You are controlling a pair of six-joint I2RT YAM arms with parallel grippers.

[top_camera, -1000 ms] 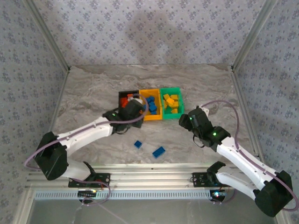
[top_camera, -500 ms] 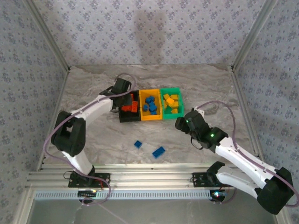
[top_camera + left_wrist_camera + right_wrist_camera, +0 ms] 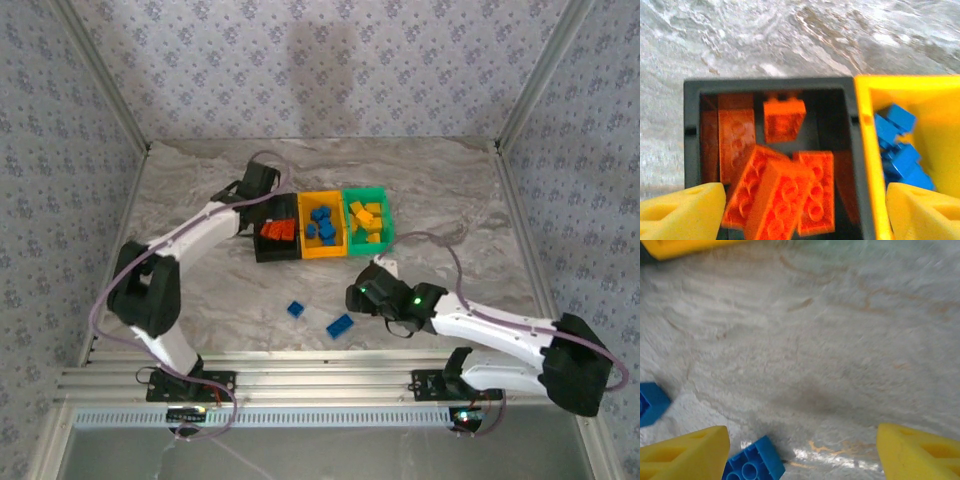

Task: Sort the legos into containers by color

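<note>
The three joined containers stand mid-table: black [image 3: 259, 240], yellow-orange [image 3: 323, 248] and green [image 3: 387, 222]. Several orange-red legos [image 3: 782, 192] lie in the black bin [image 3: 690, 125], blue legos [image 3: 896, 145] in the yellow-orange bin [image 3: 935, 115], and yellow legos [image 3: 366, 221] in the green bin. My left gripper [image 3: 265, 195] hangs open over the black bin's far-left side, holding nothing. Two blue legos lie loose on the table, one small [image 3: 296, 309] and one longer [image 3: 340, 325]. My right gripper [image 3: 358, 297] stands open just right of the longer blue lego [image 3: 752, 464], low over the table.
The marble-patterned table [image 3: 450, 190] is walled by patterned panels on three sides, with a metal rail along the near edge [image 3: 320, 382]. A corner of the yellow-orange bin [image 3: 685, 247] shows at the top left of the right wrist view. The small blue lego [image 3: 650, 402] lies at its left edge.
My left gripper has pulled back from over the bins to the black bin's far-left side. My right gripper has swung from beside the green bin down and left toward the loose blue legos.
</note>
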